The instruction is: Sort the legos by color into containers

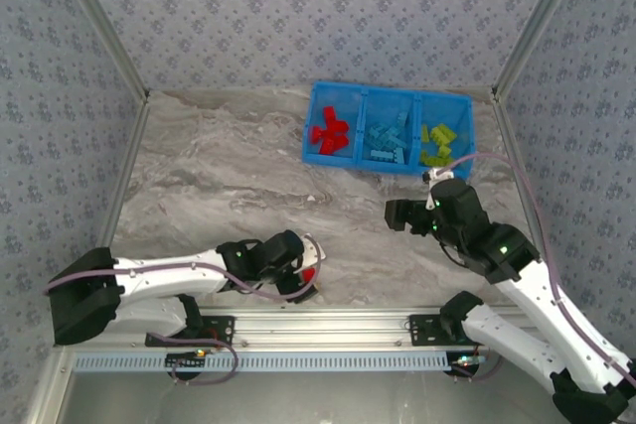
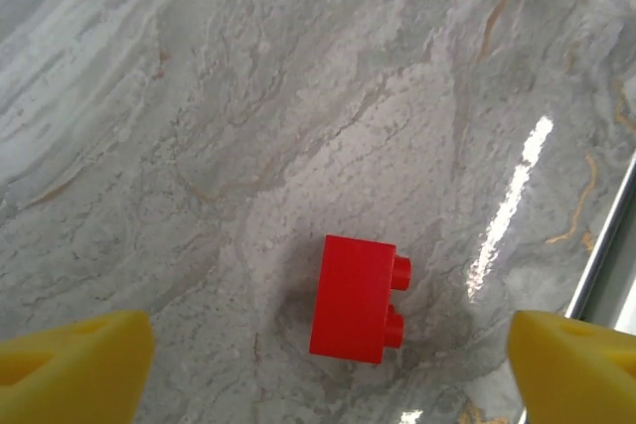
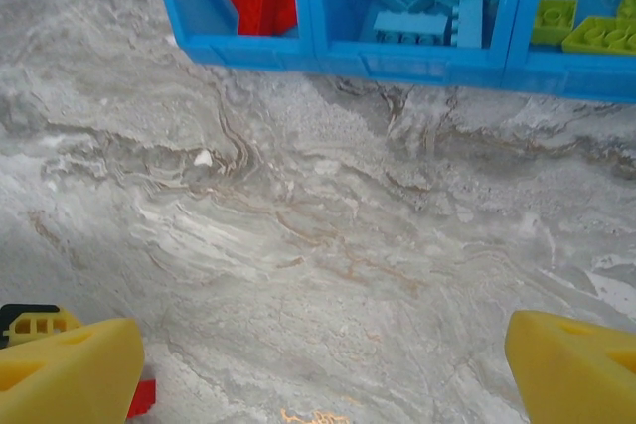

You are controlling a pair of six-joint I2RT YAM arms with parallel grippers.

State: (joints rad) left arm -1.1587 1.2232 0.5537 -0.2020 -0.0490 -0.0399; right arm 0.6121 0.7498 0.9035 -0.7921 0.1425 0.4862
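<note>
Worktop: grey marble-pattern tabletop (image 1: 229, 176), pale veining with a few tan streaks, glossy. The same surface is seen close in the left wrist view (image 2: 248, 96) and the right wrist view (image 3: 328, 245).

Bright glare streak (image 2: 517, 186) on the tabletop towards its right side, running diagonally.

Small white speck (image 3: 203, 157) sits on the tabletop, left of centre.

Enclosure: grey-blue wall panels with a small repeating floral print (image 1: 318, 7) at the back and on both sides. Slanted aluminium corner posts at left (image 1: 99, 22) and right (image 1: 538, 22).

Near edge: silver aluminium extrusion rail (image 1: 328, 320) spans the width. White slotted cable duct (image 1: 268, 359) runs parallel, just below it.
</note>
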